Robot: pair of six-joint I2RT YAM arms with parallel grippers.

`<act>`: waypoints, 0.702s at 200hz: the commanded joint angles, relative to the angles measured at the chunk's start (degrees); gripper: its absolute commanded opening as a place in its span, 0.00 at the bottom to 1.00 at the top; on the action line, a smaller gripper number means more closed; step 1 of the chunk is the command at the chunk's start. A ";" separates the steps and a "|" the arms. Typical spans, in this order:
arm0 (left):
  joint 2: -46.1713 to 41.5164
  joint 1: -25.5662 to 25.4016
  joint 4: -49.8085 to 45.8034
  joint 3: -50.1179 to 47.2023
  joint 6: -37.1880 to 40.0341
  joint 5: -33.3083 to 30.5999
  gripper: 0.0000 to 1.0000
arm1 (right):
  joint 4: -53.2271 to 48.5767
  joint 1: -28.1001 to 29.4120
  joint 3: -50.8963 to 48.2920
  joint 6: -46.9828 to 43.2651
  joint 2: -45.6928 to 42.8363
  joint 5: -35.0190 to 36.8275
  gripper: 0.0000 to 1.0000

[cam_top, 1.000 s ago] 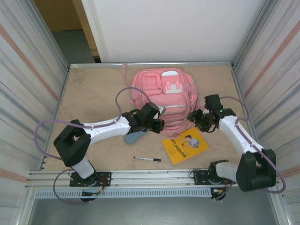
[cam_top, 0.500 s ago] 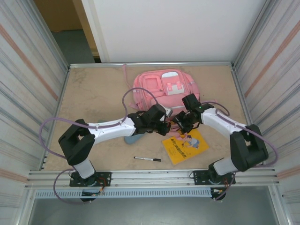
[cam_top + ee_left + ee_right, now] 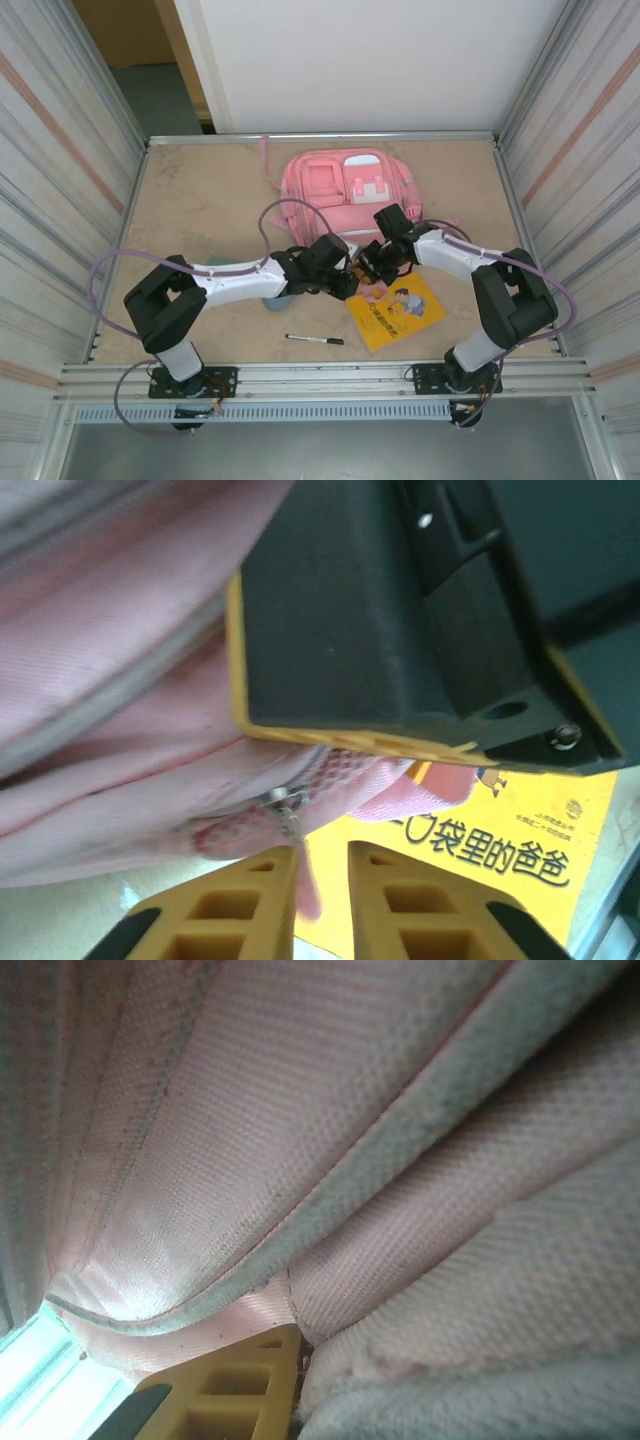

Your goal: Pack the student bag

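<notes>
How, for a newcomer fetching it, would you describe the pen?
Find the big pink student bag at the far middle, then the yellow book just nearer. Left of the book lies the pen: a thin black-and-white stick, the slimmest thing there.

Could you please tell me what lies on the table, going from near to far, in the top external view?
pen → yellow book → student bag

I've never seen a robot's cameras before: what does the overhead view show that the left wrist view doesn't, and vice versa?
Overhead: the left arm, the right arm, the whole backpack and a pen on the table. Left wrist: the metal zip pull up close, near two yellow fingers. Shared: the backpack's pink fabric and the yellow book.
</notes>
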 commanded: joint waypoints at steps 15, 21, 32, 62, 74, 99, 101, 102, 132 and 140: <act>0.62 -0.27 -1.45 1.54 1.68 1.20 0.28 | 3.05 1.59 0.56 1.40 -0.26 -2.96 0.12; 1.05 -0.27 -2.30 2.06 1.75 1.12 0.28 | 3.11 1.69 0.58 1.47 -0.13 -3.03 0.12; 1.59 -0.31 -3.40 2.38 1.52 0.26 0.29 | 3.41 1.77 0.36 1.62 -0.27 -3.00 0.12; 1.39 -0.27 -3.70 0.65 -1.01 -4.52 0.34 | 3.52 1.75 0.45 1.24 -0.38 -3.58 0.12; 1.39 -1.06 -6.08 1.17 -1.51 -8.11 0.36 | 4.06 1.95 0.16 1.59 -0.59 -3.75 0.12; 2.36 -3.51 -6.91 1.67 -2.15 -14.87 0.36 | 4.74 2.06 0.48 1.88 -0.15 -5.30 0.12; 2.46 -3.65 -7.00 1.82 -2.25 -15.12 0.36 | 4.67 2.06 0.60 1.88 -0.13 -5.33 0.12; 2.53 -3.67 -7.06 1.86 -2.33 -15.31 0.36 | 4.66 2.06 0.64 1.83 -0.13 -5.35 0.12; 2.09 -5.15 -7.24 1.31 -4.91 -20.64 0.36 | 4.74 2.12 0.80 1.82 -0.53 -5.14 0.12; 1.82 -5.19 -5.95 0.35 -5.83 -21.03 0.36 | 4.57 2.14 0.96 1.48 -0.48 -5.31 0.12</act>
